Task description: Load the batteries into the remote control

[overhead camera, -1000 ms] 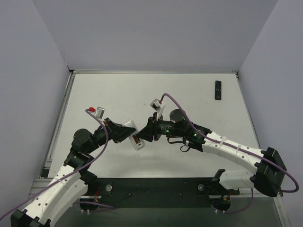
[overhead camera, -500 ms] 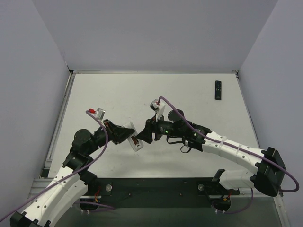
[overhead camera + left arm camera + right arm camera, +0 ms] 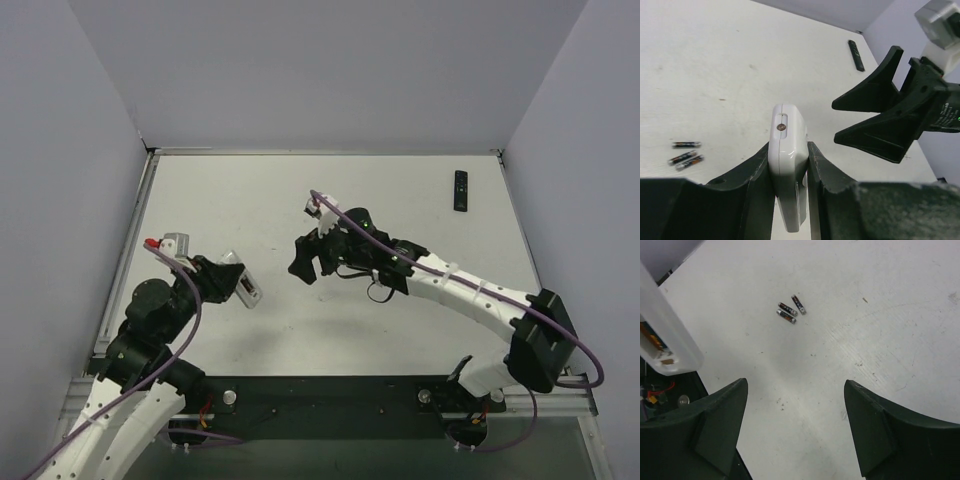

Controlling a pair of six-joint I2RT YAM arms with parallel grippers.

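My left gripper (image 3: 789, 148) is shut on a white remote (image 3: 787, 150), held edge-up above the table; in the top view the gripper (image 3: 232, 282) and the remote (image 3: 244, 287) are at the left. The remote's open battery bay shows in the right wrist view (image 3: 662, 337). Three small dark batteries (image 3: 790, 309) lie close together on the table, ahead of my right gripper (image 3: 795, 384), which is open and empty. They also show in the left wrist view (image 3: 686, 153), left of the remote. The right gripper (image 3: 303, 262) hovers to the right of the remote, apart from it.
A slim black remote (image 3: 460, 190) lies at the far right of the table, also in the left wrist view (image 3: 856, 55). Grey walls stand around the white table (image 3: 250, 200). The right gripper's dark fingers (image 3: 880, 120) fill the right of the left wrist view.
My left arm has drawn back to the left with the white remote. The right gripper has moved down and away from the remote, so the two now stand apart.
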